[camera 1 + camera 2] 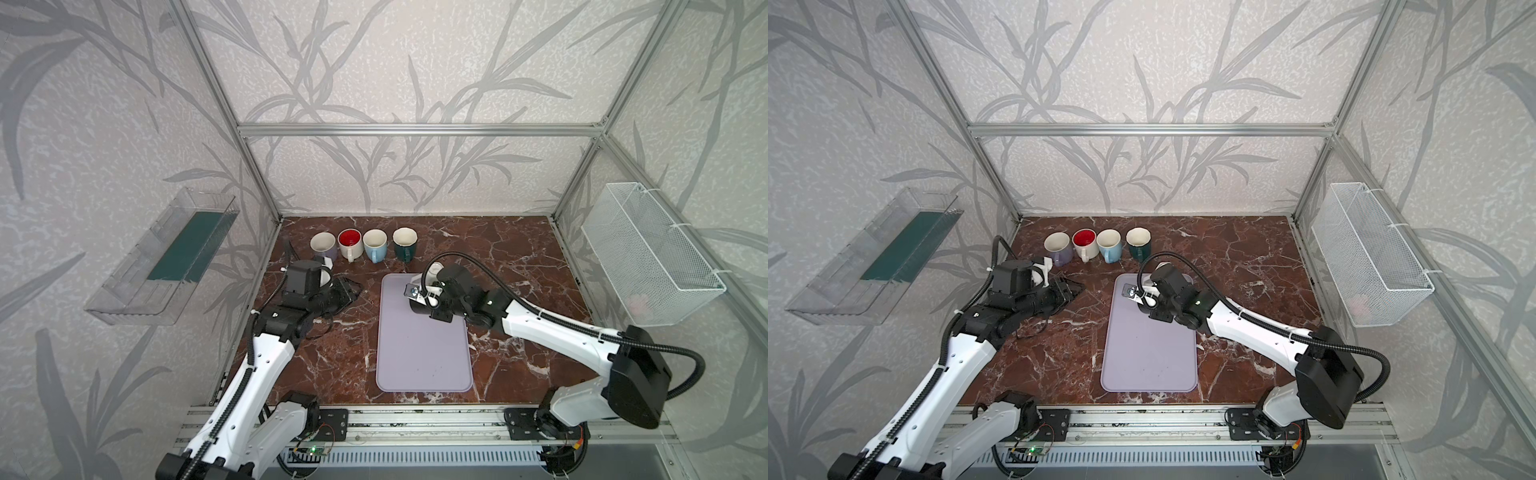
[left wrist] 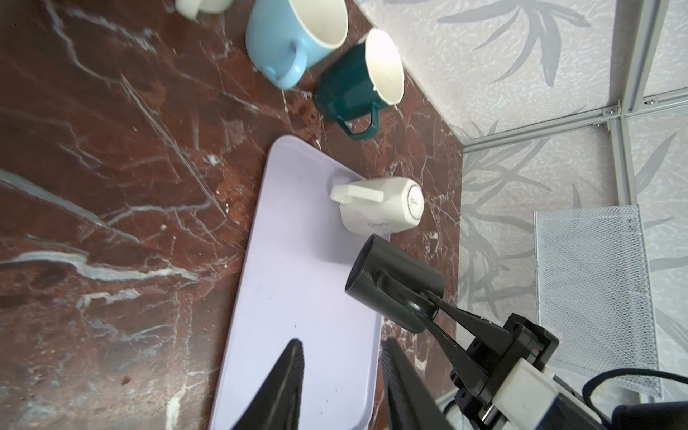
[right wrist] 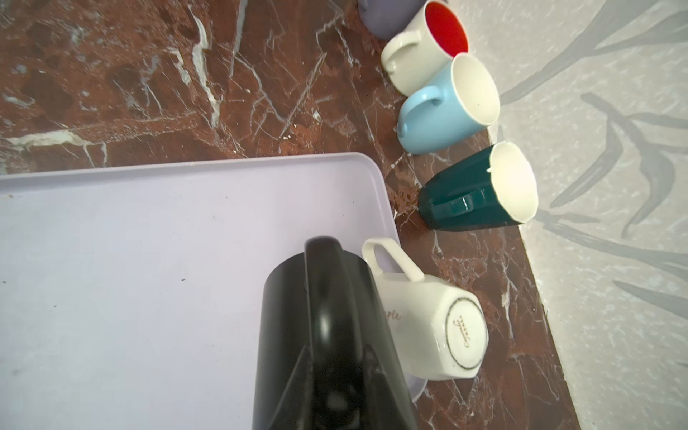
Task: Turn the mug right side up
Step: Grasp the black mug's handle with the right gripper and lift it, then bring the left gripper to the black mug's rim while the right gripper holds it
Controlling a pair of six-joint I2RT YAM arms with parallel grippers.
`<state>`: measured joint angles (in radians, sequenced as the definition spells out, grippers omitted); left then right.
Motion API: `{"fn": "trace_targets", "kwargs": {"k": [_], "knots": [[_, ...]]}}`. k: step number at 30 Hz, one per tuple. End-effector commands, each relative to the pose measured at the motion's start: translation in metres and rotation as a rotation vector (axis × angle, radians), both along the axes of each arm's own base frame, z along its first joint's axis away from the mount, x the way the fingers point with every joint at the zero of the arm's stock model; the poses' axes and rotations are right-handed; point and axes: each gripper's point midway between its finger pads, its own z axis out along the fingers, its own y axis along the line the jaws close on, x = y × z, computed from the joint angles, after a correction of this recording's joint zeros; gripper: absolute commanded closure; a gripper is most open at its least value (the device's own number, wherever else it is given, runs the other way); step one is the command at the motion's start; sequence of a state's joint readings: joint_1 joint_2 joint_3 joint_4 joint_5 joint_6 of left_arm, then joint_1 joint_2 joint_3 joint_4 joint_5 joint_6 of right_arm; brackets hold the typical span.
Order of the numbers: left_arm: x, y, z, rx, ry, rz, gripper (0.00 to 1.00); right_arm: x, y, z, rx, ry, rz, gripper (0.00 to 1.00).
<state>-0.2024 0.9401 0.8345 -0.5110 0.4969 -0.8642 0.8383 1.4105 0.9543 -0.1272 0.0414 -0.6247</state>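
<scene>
The right pincer (image 2: pixel 422 311) is clamped on the handle of the black ceramic mug (image 2: pixel 391 275), which hangs tilted over the far right corner of the lavender rectangular tray (image 2: pixel 298 260). Held by the handle alone, the mug may swing or slip mid-turn and knock the upside-down white mug (image 2: pixel 383 208) beside it. The left pincer (image 2: pixel 342 344) stands part open and empty.

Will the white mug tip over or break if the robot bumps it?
Probably hard to tip: the white mug stands upside down on its wide mouth. It looks like glazed ceramic, so likely stiff, slippery and chippable. It sits by the tray corner, so a shove might slide it over the rim and tilt it.
</scene>
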Motion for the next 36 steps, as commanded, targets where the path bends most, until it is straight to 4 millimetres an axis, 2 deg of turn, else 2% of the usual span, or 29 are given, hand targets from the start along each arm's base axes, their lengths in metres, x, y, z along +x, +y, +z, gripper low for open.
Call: {"fn": "trace_targets", "kwargs": {"k": [1, 5, 11, 13, 15, 19, 25, 36], "knots": [[-0.004, -0.022, 0.002, -0.150, 0.066, -0.033, 0.61, 0.009, 0.021, 0.073, 0.290, -0.269, 0.057, 1.00], [-0.008, -0.037, 0.001, -0.217, 0.119, -0.061, 0.61, 0.009, 0.019, 0.081, 0.361, -0.392, 0.058, 1.00], [-0.010, -0.058, 0.003, -0.303, 0.190, -0.103, 0.61, 0.008, 0.024, 0.085, 0.385, -0.484, 0.083, 1.00], [-0.010, -0.065, 0.002, -0.336, 0.213, -0.115, 0.61, 0.005, 0.027, 0.084, 0.386, -0.500, 0.105, 1.00], [-0.009, -0.072, 0.003, -0.368, 0.232, -0.126, 0.61, -0.002, 0.031, 0.092, 0.413, -0.535, 0.142, 1.00], [-0.005, -0.076, 0.008, -0.397, 0.245, -0.124, 0.61, -0.010, 0.032, 0.099, 0.451, -0.568, 0.172, 1.00], [0.006, -0.084, 0.023, -0.535, 0.235, -0.102, 0.60, -0.020, 0.035, 0.104, 0.467, -0.612, 0.197, 1.00], [0.001, -0.089, 0.017, -0.608, 0.299, -0.105, 0.58, -0.029, 0.040, 0.111, 0.481, -0.648, 0.215, 1.00]]}}
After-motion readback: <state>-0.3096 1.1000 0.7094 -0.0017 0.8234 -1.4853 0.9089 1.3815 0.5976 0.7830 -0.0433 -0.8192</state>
